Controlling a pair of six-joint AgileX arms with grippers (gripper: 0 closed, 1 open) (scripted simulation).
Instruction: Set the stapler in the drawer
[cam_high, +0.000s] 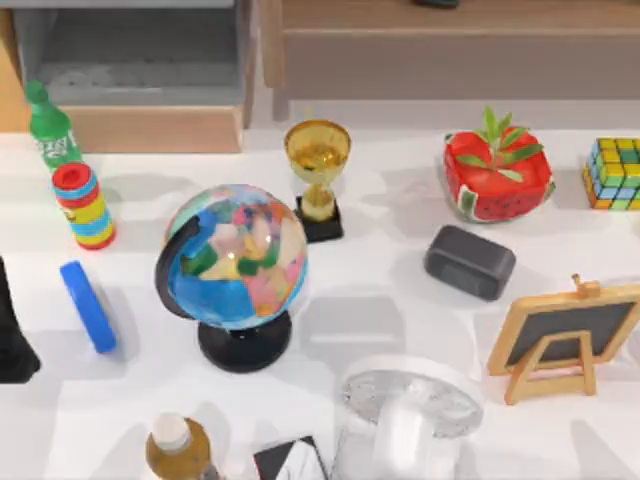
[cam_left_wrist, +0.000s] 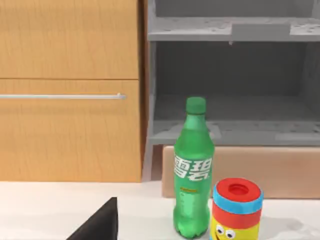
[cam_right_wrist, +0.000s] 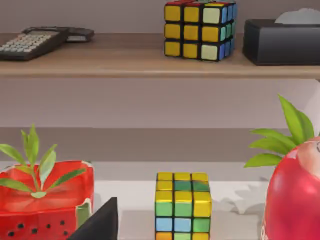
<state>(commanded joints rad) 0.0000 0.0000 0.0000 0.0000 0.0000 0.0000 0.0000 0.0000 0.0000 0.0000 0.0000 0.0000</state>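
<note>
Stapler (cam_high: 88, 306), a plain bright blue bar with rounded ends, is lying on the white desk (cam_high: 400, 290) at nine o'clock from the globe (cam_high: 238, 262). The open drawer (cam_high: 140, 75) is sitting at eleven o'clock. Finger state cannot be told.

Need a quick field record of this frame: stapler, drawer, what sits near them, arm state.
stapler: blue bar lying on the table near the top view's left side, ungripped
drawer: at the back left, open, grey inside, nothing seen in it
near stapler: ring-stack toy and green bottle behind it, globe to its right
left arm: dark part at the left edge
task status: stapler not yet in drawer
</note>
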